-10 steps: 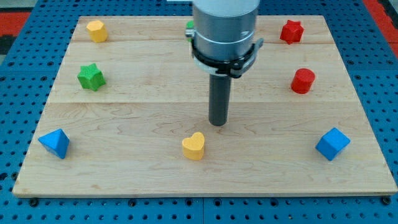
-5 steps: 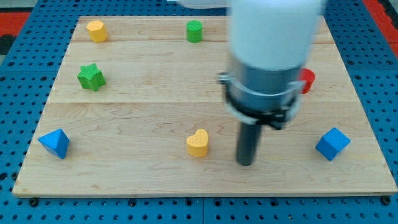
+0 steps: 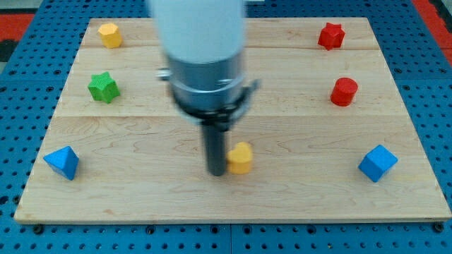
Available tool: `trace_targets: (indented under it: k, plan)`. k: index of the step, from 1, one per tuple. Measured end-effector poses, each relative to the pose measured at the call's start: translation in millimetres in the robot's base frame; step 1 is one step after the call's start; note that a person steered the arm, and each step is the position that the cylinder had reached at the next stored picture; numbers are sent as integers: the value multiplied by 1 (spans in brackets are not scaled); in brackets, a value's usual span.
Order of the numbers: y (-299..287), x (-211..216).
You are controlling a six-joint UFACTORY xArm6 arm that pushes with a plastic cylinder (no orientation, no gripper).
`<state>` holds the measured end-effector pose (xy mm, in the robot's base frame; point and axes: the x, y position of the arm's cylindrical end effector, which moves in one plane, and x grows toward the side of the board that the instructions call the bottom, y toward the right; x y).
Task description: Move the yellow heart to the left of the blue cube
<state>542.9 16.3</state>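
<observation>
The yellow heart [image 3: 241,158] lies low on the wooden board [image 3: 141,190], just right of its middle. My tip [image 3: 216,171] stands right against the heart's left side, touching or nearly so. The blue cube [image 3: 377,163] sits near the board's lower right corner, far to the right of the heart. The arm's grey body is blurred and hides the upper middle of the board.
A blue pyramid-like block [image 3: 62,161] sits at the lower left. A green star [image 3: 103,87] and a yellow block [image 3: 109,33] are at the upper left. A red star [image 3: 330,35] and a red cylinder [image 3: 344,92] are at the upper right.
My tip swung from above the heart to its right side, then across to its left side. The heart has shifted a little to the right. The arm now hides the green cylinder.
</observation>
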Motion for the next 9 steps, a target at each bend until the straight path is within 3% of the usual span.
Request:
trace_targets:
  k: [1,2,3,4,5,7,8,9]
  plan:
    - [89,0]
    - [73,0]
    - [15,-3]
    - [-5,-23]
    - [29,-53]
    - [120,-21]
    - [123,-31]
    - [78,-46]
